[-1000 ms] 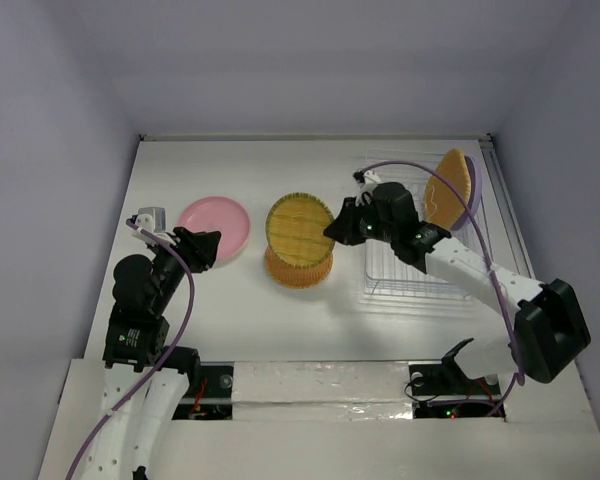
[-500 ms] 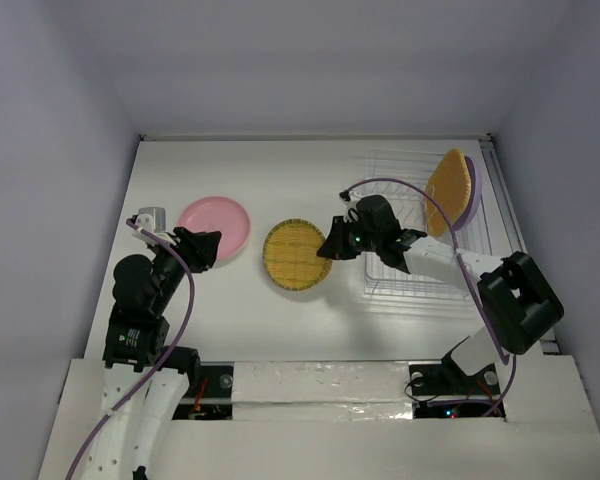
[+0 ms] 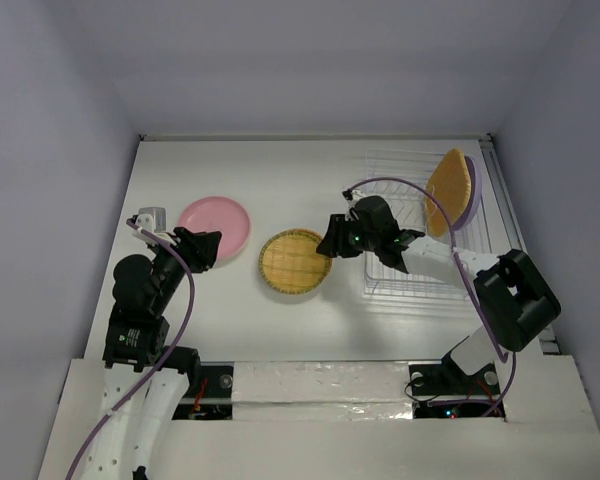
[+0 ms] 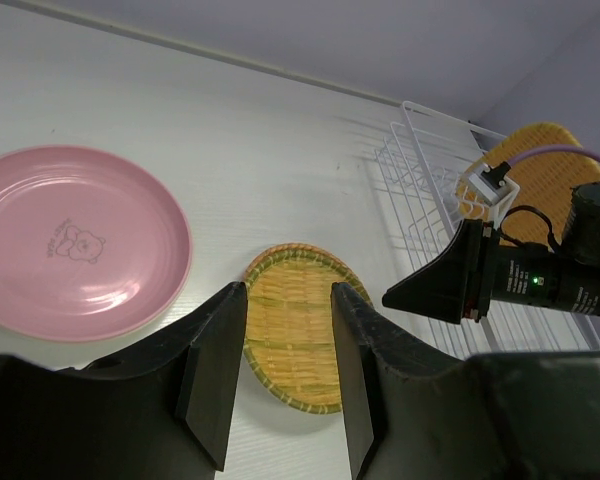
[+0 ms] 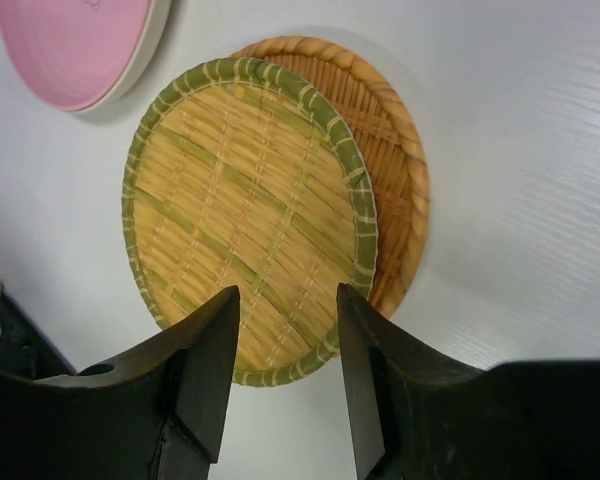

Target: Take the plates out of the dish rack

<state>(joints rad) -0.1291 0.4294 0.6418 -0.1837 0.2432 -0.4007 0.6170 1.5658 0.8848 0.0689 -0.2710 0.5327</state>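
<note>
The left end effector is held apart and empty near the pink plate, which lies flat on the surface. Beyond, the green-rimmed woven plate is stacked on a lower woven plate, probably to save room. The right end effector is spread just above it, gripping nothing. An upright woven plate and a purple plate are propped in the dish rack, so 2 are yet to be unloaded.
</note>
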